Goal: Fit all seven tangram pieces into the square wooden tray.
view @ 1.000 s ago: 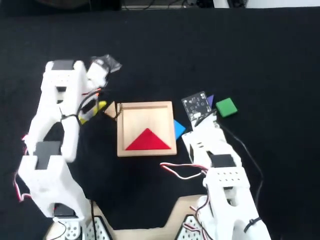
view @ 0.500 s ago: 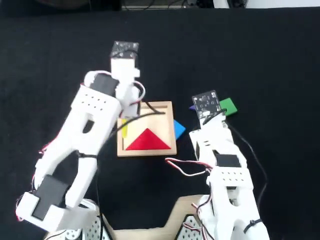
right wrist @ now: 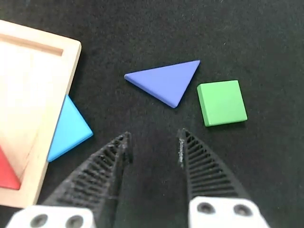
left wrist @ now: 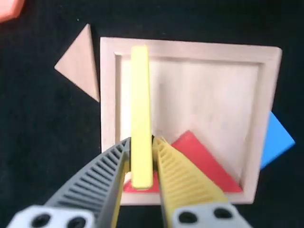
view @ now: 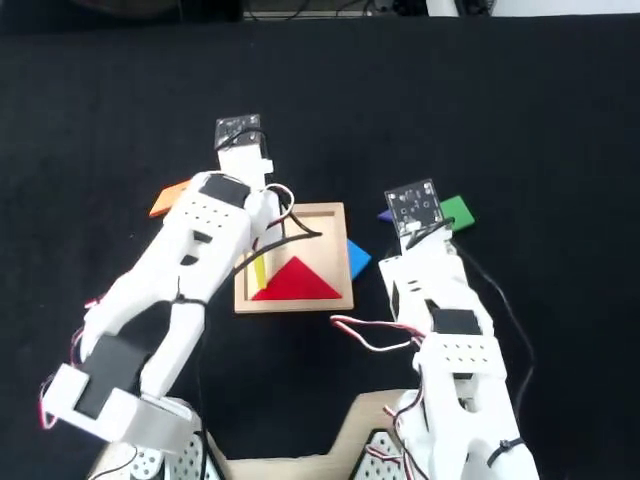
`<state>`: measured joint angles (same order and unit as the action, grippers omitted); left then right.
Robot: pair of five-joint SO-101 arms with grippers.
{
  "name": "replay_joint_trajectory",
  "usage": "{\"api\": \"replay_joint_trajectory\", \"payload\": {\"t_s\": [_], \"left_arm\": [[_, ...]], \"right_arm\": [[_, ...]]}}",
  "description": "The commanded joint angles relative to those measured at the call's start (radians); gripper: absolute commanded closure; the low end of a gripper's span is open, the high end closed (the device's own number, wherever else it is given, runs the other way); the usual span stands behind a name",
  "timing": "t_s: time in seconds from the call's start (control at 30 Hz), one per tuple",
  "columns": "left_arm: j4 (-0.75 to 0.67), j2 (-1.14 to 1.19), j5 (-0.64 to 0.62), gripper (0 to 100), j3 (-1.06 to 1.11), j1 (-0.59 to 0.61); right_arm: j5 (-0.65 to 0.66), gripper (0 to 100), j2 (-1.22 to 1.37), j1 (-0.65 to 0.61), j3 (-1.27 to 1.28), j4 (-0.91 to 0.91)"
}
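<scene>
The left hand (left wrist: 141,145) is swinging in from beside the tray (left wrist: 190,47) — now clenching the yellow piece (left wrist: 140,95) on edge over it, next to the red triangle (left wrist: 202,159). The right hand (right wrist: 153,142) is hanging released over the worktop (right wrist: 142,28) — near the blue triangle (right wrist: 166,80).

Bright even overhead light, tray (view: 300,305) evenly lit, table (view: 540,120) matte black

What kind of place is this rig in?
Probably a lab or hobby bench: black table, wooden puzzle tray, loose red-and-white wires.
</scene>
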<state>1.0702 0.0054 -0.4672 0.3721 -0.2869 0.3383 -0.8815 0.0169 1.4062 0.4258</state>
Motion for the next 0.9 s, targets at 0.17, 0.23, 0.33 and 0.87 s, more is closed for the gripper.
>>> {"api": "replay_joint_trajectory", "payload": {"t_s": [0.17, 0.23, 0.33, 0.87], "left_arm": [[-0.083, 0.143, 0.014, 97, -0.018, 0.025], [-0.078, 0.144, 0.032, 97, -0.013, 0.033], [-0.077, 0.141, 0.077, 97, -0.008, 0.047], [0.064, 0.118, 0.204, 88, -0.077, 0.076]], "right_arm": [[0.005, 84.0, -0.031, 0.011, -0.002, -0.015], [0.005, 84.0, -0.031, 0.011, -0.002, -0.015], [0.005, 84.0, -0.031, 0.008, -0.002, -0.015], [0.006, 84.0, -0.031, 0.008, -0.001, -0.015]]}}
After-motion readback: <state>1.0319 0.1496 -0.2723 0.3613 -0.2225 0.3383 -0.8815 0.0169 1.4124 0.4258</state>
